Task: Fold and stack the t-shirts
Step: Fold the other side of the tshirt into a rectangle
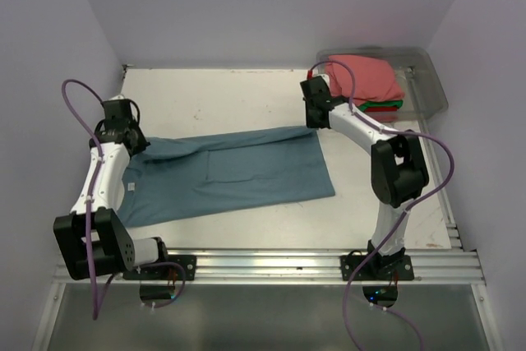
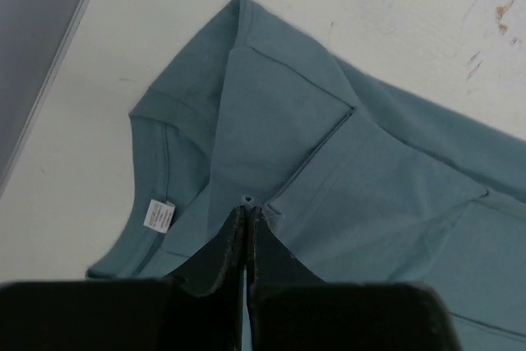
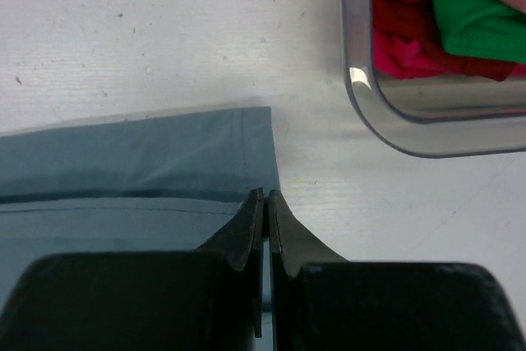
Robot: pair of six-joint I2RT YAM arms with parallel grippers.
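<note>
While both ends are gripped, the fold should go best if the two claws lift and travel together, drawing the cloth taut so the edges meet squarely. The left claw (image 2: 249,218) is pressed together, pinching the blue t-shirt (image 1: 230,172) near its collar. The shirt lies across the table (image 1: 214,96). The right claw (image 3: 265,203) is closed on the hem corner, near the bin (image 1: 433,81) of other t-shirts (image 1: 366,78).

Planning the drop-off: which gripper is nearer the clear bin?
Right. The right gripper is close to the bin, at the blue shirt's hem corner; the left gripper is at its collar end, far from the bin.
</note>
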